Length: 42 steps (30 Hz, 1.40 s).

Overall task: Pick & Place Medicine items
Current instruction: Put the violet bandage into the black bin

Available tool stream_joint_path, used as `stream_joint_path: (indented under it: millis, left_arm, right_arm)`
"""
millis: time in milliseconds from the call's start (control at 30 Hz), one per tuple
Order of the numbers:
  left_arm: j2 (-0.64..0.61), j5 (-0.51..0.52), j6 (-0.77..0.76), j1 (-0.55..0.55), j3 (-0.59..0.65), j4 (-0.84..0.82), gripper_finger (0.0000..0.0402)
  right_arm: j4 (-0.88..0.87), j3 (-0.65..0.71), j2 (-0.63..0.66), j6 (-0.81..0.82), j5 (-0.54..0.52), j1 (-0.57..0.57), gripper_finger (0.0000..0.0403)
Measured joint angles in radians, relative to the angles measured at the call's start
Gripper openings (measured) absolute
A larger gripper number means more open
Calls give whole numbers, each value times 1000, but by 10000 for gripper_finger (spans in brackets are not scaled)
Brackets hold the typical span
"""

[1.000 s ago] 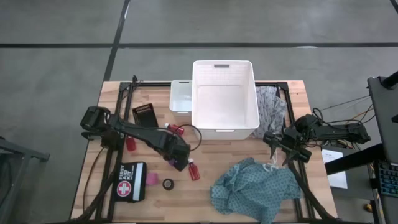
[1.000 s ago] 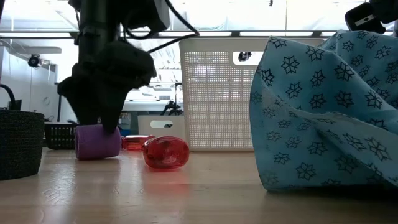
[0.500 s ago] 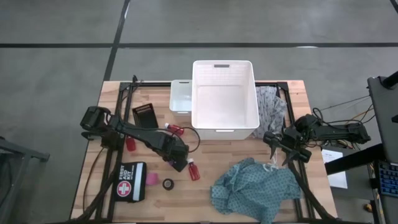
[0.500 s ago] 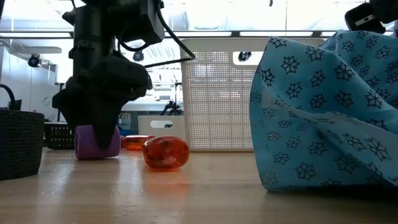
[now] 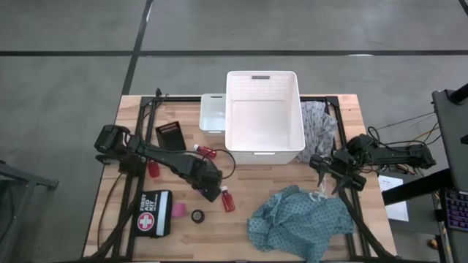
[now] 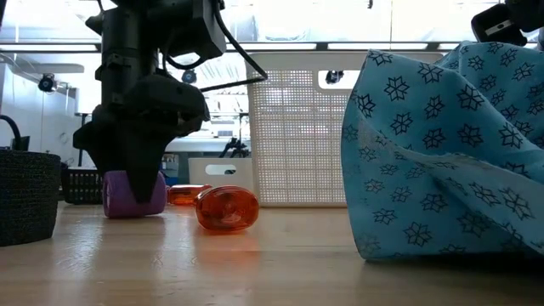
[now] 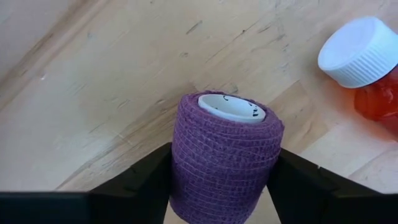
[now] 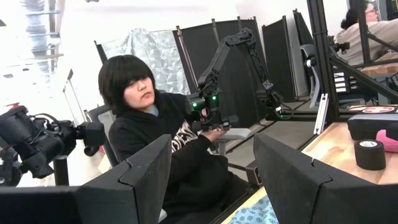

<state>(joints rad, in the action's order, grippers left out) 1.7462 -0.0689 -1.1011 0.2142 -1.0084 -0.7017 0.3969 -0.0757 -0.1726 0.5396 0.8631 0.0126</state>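
- Your purple roll of wrap bandage (image 7: 226, 163) stands upright on the wooden table (image 5: 292, 183), near its middle.
- Your left gripper (image 7: 221, 180) has both fingers against the roll's sides.
- A red white-capped bottle (image 5: 227, 199) lies just beside.
- Your right gripper (image 5: 327, 175), half open and empty, hovers above the teal patterned cloth (image 5: 300, 219).

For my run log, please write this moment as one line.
left hand: closed around purple wrap roll, on table | red bottle: lying beside | right hand: idle above teal cloth
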Motion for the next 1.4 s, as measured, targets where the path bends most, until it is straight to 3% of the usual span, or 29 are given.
stream_joint_path:
  millis: [400, 667, 1033, 1400]
  left_arm:
    - [-12, -8, 0, 0, -1, 5, 223]
    - [-121, -6, 0, -9, -8, -21, 223]
    - [-376, 80, -10, -105, -8, -277, 225]
    - [-554, 235, -204, -246, -7, -504, 225]
  right_arm:
    - [0, 0, 0, 0, 0, 0, 224]
    - [0, 0, 0, 0, 0, 0, 224]
    - [-1, 0, 0, 0, 0, 0, 224]
    - [-1, 0, 0, 0, 0, 0, 224]
